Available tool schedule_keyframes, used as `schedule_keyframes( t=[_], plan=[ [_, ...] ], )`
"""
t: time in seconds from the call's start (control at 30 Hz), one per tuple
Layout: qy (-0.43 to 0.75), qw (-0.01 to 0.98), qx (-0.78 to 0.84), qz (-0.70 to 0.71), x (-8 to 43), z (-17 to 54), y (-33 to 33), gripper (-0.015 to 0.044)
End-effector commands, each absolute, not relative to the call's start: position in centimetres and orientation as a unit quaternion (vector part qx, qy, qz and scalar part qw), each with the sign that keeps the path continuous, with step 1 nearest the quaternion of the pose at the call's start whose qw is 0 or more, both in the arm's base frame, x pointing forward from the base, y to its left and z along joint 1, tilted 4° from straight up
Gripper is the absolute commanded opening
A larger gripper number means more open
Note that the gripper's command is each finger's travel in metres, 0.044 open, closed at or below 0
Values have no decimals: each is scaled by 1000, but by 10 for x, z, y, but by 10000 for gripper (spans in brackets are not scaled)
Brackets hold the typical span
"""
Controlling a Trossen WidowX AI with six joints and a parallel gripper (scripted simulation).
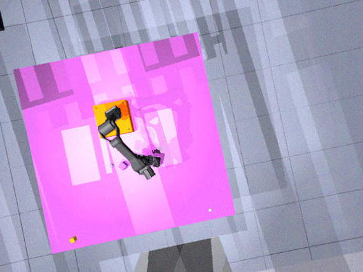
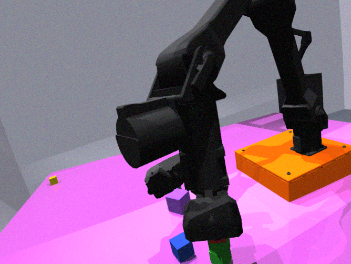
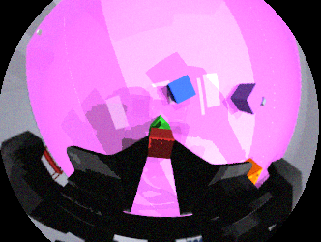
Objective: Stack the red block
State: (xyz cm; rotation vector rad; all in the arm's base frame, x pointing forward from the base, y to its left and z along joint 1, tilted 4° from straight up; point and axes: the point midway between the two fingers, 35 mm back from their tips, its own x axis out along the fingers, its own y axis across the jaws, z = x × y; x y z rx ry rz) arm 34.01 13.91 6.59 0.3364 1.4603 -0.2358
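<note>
From above, the dark six-joint arm (image 1: 123,149) reaches out from its orange square base plate (image 1: 126,125) across the glossy magenta worktop (image 1: 62,201), its black parallel-jaw gripper (image 1: 156,156) hiding whatever lies beneath it; a small violet cube (image 1: 123,165) sits just beside the forearm and a tiny yellow cube (image 1: 73,239) lies well apart near a corner

From the side, the gripper (image 2: 217,241) hangs directly over the green block tower (image 2: 219,252), a thin red edge of the small red block (image 2: 217,241) showing between the jaws and the tower's top, touching or very nearly so; whether it bears its weight there cannot be told. A blue cube (image 2: 181,246) stands just beside the tower, the violet cube (image 2: 177,201) behind

At the wrist, the gripper (image 3: 160,143) is clamped narrowly on the red block (image 3: 160,143), with a green sliver of the tower (image 3: 160,124) peeking just past its far edge. The block thus seems to lie almost squarely over the tower, offset slightly toward the camera side; the release likely turns on that vertical alignment, the jaws parting without nudging the stack
</note>
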Motion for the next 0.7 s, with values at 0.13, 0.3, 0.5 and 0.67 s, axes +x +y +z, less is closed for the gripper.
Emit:
schedule_keyframes(
  t=[0.13, 0.3, 0.5, 0.67],
  plan=[
    [663, 725, 152, -108, 339, 67, 139, 105],
    [663, 725, 152, -108, 339, 67, 139, 236],
    [663, 725, 152, -108, 339, 67, 139, 394],
    [663, 725, 152, -108, 339, 67, 139, 440]
  ],
)
